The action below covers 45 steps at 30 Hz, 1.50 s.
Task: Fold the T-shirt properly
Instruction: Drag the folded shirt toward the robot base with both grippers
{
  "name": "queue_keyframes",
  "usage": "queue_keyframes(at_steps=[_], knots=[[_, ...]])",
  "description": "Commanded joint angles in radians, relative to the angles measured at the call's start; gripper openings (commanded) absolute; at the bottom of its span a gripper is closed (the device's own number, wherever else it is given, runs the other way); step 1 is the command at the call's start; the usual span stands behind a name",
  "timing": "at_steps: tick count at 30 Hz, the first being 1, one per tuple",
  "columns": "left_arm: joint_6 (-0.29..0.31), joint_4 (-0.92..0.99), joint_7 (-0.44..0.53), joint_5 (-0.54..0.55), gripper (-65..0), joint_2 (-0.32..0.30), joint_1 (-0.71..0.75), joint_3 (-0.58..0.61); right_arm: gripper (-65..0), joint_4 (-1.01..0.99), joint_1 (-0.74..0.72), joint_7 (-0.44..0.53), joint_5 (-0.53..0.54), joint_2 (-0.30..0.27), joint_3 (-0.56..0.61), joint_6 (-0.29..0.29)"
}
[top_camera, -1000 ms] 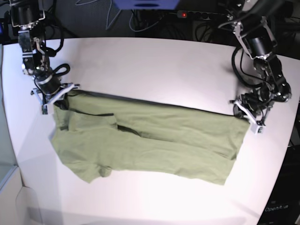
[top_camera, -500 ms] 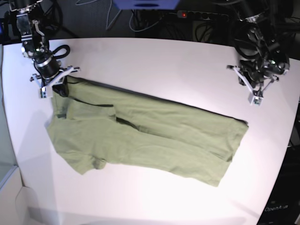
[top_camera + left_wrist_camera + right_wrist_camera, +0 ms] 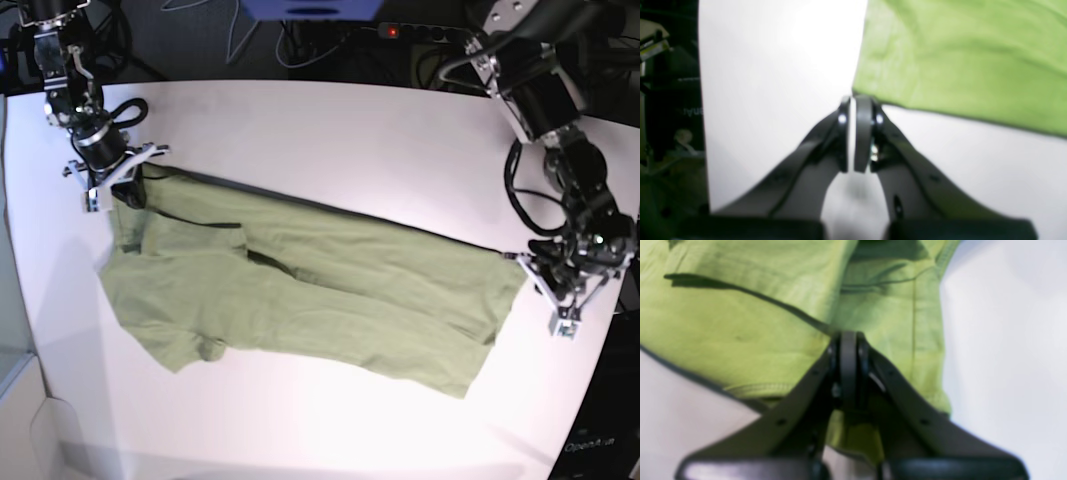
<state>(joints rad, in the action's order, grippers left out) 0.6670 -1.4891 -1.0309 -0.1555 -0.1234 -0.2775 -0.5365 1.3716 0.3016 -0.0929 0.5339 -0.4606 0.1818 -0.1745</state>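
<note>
Soft olive-green short-sleeved cotton T-shirt (image 3: 300,290) lies flat, folded lengthwise, on white round-edged table (image 3: 330,130), stretching from 10 o'clock toward 4 o'clock.

Right pincer (image 3: 848,340) pressed together, pinching T-shirt edge at 10 o'clock corner.

Left pincer (image 3: 855,100) pressed together, holding nothing; tips just beside T-shirt corner at 3 o'clock, above bare table.

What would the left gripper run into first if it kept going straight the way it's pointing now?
Most likely the T-shirt: the left gripper, shut, has its tips right at the shirt's corner, over the white table. How high it sits is unclear.
</note>
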Motion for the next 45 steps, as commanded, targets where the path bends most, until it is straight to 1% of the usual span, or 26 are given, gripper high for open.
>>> queue_keyframes(at_steps=[1, 4, 7, 14, 15, 16, 18, 20, 25, 31, 33, 35, 39, 40, 44, 45], knots=[[0.001, 0.029, 0.053, -0.009, -62.4, -0.006, -0.047, 0.009, -64.4, -0.008, 0.005, -0.083, -0.014, -0.011, 0.002, 0.008], [0.001, 0.16, 0.154, -0.075, -62.4, -0.002, -0.084, 0.006, -64.4, -0.008, 0.006, -0.083, -0.014, -0.011, 0.002, 0.008], [0.001, 0.267, 0.234, -0.105, -62.4, 0.0, -0.119, 0.008, -64.4, -0.008, 0.006, -0.084, -0.014, -0.011, 0.002, 0.008], [-0.002, 0.466, 0.357, -0.108, -62.4, -0.009, -0.151, 0.008, -64.4, -0.008, 0.006, -0.084, -0.014, -0.013, 0.003, 0.008], [-0.01, 0.482, 0.366, -0.109, -62.4, -0.015, -0.151, 0.008, -64.4, -0.008, 0.006, -0.084, -0.014, -0.013, 0.003, 0.008], [-0.033, 0.497, 0.37, -0.109, -62.4, -0.02, -0.151, 0.009, -64.4, -0.008, 0.006, -0.084, -0.014, -0.013, 0.003, 0.008], [-0.074, 0.512, 0.369, -0.109, -62.4, -0.022, -0.142, 0.009, -64.4, -0.008, 0.006, -0.084, -0.014, -0.023, 0.003, 0.01], [-0.088, 0.516, 0.367, -0.108, -62.4, -0.023, -0.116, 0.009, -64.4, -0.008, 0.006, -0.084, -0.014, -0.025, 0.003, 0.01], [-0.088, 0.512, 0.357, -0.108, -62.4, -0.023, -0.032, 0.009, -64.4, -0.008, 0.0, -0.084, -0.014, -0.042, 0.002, 0.01], [-0.086, 0.505, 0.242, -0.108, -62.6, -0.023, 0.051, 0.009, -64.4, -0.008, -0.002, -0.084, -0.014, -0.056, 0.002, 0.01], [-0.086, 0.503, 0.218, -0.108, -62.7, -0.023, 0.077, 0.009, -64.4, -0.008, -0.002, -0.084, -0.014, -0.059, 0.002, 0.01], [-0.085, 0.503, 0.199, -0.106, -62.7, -0.023, 0.105, 0.006, -64.4, -0.008, -0.002, -0.084, -0.014, -0.074, 0.002, 0.01], [-0.082, 0.483, 0.195, -0.102, -62.7, -0.023, 0.18, 0.005, -64.4, -0.01, 0.005, -0.084, -0.014, -0.079, 0.002, 0.008], [-0.068, 0.46, 0.197, -0.102, -62.7, -0.02, 0.206, 0.005, -64.4, -0.01, 0.008, -0.084, -0.014, -0.086, 0.002, 0.008], [0.031, 0.322, 0.188, -0.1, -62.7, -0.003, 0.321, 0.003, -64.4, -0.01, 0.028, -0.077, -0.014, -0.086, 0.002, 0.008], [0.031, 0.296, 0.188, -0.106, -62.7, 0.011, 0.34, 0.003, -64.4, -0.007, 0.032, -0.077, -0.014, -0.086, 0.002, 0.008]])
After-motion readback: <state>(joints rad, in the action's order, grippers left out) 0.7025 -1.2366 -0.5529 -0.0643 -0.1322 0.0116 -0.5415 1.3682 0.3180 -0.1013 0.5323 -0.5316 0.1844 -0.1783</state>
